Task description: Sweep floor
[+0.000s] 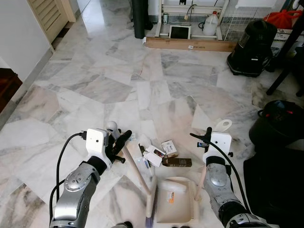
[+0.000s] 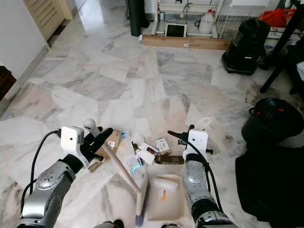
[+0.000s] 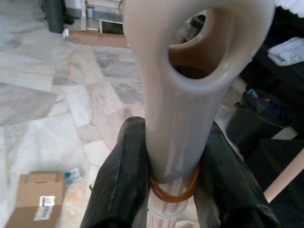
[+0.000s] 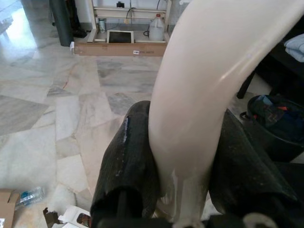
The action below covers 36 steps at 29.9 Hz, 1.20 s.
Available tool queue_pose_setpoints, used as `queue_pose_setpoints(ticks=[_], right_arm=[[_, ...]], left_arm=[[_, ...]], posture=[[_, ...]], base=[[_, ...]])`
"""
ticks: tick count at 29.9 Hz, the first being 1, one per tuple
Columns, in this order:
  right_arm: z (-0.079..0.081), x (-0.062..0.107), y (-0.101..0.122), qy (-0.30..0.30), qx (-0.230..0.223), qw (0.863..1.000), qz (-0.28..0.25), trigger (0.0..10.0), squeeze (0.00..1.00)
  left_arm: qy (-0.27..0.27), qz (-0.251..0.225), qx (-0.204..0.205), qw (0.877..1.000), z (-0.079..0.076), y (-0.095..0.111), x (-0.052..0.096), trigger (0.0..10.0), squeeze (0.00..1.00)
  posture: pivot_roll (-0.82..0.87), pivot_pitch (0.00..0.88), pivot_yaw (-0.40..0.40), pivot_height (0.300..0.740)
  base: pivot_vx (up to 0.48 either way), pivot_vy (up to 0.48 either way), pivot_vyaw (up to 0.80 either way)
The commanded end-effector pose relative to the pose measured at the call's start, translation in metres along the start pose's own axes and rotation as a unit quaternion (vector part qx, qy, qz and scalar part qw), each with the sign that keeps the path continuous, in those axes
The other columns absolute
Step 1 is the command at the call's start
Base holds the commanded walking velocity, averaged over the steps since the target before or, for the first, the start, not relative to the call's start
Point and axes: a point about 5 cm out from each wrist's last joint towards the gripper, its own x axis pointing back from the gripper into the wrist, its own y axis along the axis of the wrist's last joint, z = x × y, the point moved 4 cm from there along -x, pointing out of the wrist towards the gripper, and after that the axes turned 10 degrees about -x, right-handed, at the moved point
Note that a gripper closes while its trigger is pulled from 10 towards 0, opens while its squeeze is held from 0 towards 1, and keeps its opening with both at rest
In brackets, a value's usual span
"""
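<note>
Cream broom handle (image 2: pixel 118 164) clamped in left gripper (image 2: pixel 97 142), dustpan handle (image 1: pixel 209 152) clamped in right gripper (image 1: pixel 204 137); litter (image 1: pixel 161 154) between them, ready for sweeping.

Glossy veined marble floor (image 1: pixel 118 80). The broom handle (image 3: pixel 180 95) and dustpan (image 1: pixel 175 199) look like smooth cream plastic with a soft sheen. Matt black end effector fingers (image 3: pixel 121 190); brushed silver metal arms (image 1: pixel 76 190). Brown cardboard box (image 3: pixel 35 199).

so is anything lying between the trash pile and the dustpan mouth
Nothing visible blocks it. The wrappers lie on bare marble just beyond the dustpan, which the right end effector holds by its handle. The broom, in the left end effector, slants alongside.
</note>
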Motion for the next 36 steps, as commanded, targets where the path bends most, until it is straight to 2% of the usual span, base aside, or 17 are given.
queue_pose_setpoints(ticks=[1,8,13,19,30,36], right_arm=[[0.000,0.007,-0.016,-0.002,-0.004,0.999,0.036,10.0,0.00],[0.001,0.007,-0.016,0.000,-0.004,0.999,0.037,10.0,0.00],[0.002,0.006,-0.014,0.004,-0.009,0.999,0.034,10.0,0.00],[0.006,0.003,-0.008,0.012,-0.021,0.999,0.025,10.0,0.00],[-0.007,-0.003,0.001,-0.006,-0.048,0.999,0.010,10.0,0.00],[-0.005,-0.005,0.010,0.001,-0.063,0.998,-0.009,10.0,0.00]], left_arm=[[-0.017,-0.018,0.003,1.000,-0.003,0.011,0.001,10.0,0.00],[-0.027,-0.018,0.005,0.999,-0.006,0.013,0.000,10.0,0.00],[0.014,-0.017,-0.037,0.999,0.005,0.016,-0.001,10.0,0.00],[0.039,-0.039,-0.058,0.997,0.013,0.028,0.000,10.0,0.00],[0.064,-0.049,-0.083,0.993,0.020,0.033,0.002,10.0,0.00],[0.070,-0.055,-0.087,0.992,0.021,0.035,-0.002,10.0,0.00]], posture=[[0.15,0.180,0.023,0.740],[0.15,0.178,0.023,0.740],[0.15,0.176,0.023,0.740],[0.15,0.167,0.023,0.740],[0.14,0.150,0.020,0.740],[0.13,0.144,0.021,0.740]], base=[[0.000,0.000,0.00],[0.000,0.000,0.00],[0.000,0.000,0.00],[0.000,0.000,0.00],[0.000,0.000,0.00],[0.000,0.000,0.00]])
